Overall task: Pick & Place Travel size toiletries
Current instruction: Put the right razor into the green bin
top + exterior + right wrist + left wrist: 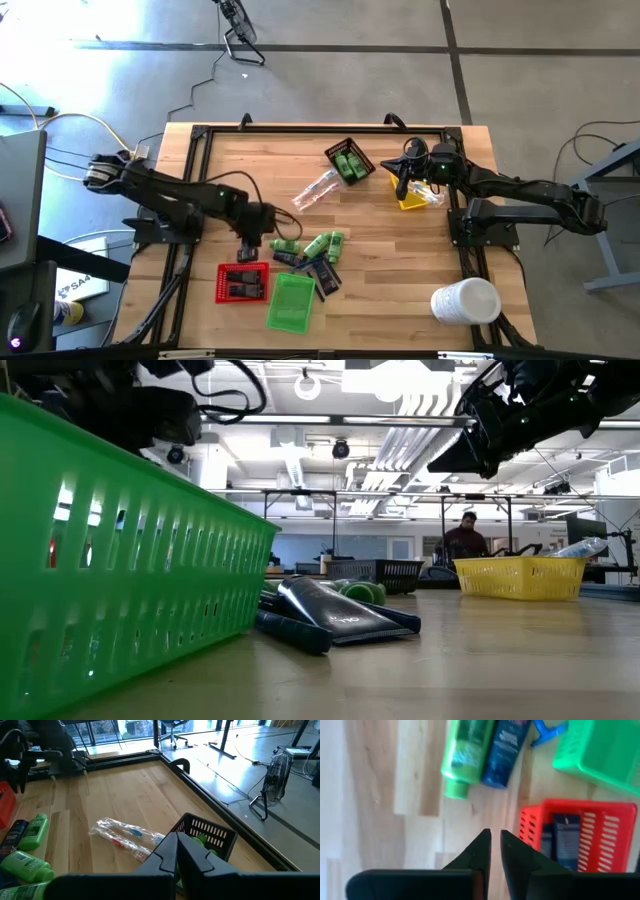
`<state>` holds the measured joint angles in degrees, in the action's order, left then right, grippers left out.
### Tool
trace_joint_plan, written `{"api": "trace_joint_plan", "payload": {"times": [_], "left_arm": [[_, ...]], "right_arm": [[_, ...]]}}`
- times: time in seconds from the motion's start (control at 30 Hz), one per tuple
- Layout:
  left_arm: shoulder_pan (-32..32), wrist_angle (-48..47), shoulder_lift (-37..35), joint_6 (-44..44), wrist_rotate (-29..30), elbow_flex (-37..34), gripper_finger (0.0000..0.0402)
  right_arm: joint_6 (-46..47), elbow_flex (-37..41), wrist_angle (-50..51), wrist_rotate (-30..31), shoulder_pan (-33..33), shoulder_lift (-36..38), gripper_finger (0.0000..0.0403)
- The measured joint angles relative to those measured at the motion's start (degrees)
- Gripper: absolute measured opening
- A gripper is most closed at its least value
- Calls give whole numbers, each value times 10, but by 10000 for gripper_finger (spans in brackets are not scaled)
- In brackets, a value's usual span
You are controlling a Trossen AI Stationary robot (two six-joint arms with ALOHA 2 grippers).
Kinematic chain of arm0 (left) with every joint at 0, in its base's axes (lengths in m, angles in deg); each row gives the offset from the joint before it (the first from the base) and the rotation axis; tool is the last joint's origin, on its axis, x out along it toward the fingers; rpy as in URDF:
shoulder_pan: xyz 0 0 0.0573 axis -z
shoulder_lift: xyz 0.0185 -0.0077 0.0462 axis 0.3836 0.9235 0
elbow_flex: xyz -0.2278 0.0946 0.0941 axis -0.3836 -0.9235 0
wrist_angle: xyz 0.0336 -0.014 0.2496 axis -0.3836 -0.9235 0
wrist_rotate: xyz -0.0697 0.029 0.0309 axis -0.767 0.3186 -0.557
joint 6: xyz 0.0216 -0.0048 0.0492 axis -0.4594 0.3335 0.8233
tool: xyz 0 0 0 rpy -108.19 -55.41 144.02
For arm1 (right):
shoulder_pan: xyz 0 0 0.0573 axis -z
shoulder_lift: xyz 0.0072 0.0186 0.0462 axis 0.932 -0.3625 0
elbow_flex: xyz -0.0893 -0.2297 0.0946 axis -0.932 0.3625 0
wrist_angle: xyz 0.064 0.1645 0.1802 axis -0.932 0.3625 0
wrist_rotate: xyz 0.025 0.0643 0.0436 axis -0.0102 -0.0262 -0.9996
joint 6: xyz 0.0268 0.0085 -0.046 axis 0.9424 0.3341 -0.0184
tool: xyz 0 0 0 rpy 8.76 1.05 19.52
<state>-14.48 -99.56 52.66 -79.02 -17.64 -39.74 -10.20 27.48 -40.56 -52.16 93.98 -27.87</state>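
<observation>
high view showed the left gripper (250,240) hanging over bare wood just above the red tray (243,283), with the green tray (291,303) beside that one. left wrist view had its fingers (481,851) drawn nearly together with only a thin slit between them and nothing caught there, their tips above the table beside the red tray's rim (527,822); a dark flat packet (566,840) lay inside that tray. just past the tips lay a bright green bottle (466,755) and a dark blue tube (506,749) side by side. in the high view the loose toiletries (312,255) sat clustered near the table's middle, green bottles and dark packets touching one another, to the right of the left gripper and just beyond the green tray. clear-wrapped sticks (316,190) lay apart, near the black tray (350,162), which held green bottles. the right gripper (404,172) hung over the yellow tray (412,199), its fingers (170,855) pressed closed and empty. a big white cylinder (465,301) lay at the table's near right corner. low view showed a person (465,540) far off in the room behind the yellow tray.
</observation>
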Motion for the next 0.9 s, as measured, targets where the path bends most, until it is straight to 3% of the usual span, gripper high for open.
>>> {"api": "trace_joint_plan", "payload": {"times": [0.33, 0.67, 0.9], "left_arm": [[-121, 166, 0, 156, 6, 0, 13], [-183, 362, 0, 186, 9, 0, 12], [-177, 454, 11, 157, 116, 0, 12]], "right_arm": [[0, 0, -9, 0, 0, 0, 2], [4, -1, -29, 0, 0, 0, 2], [26, -1, -33, 0, 0, 0, 2]]}}
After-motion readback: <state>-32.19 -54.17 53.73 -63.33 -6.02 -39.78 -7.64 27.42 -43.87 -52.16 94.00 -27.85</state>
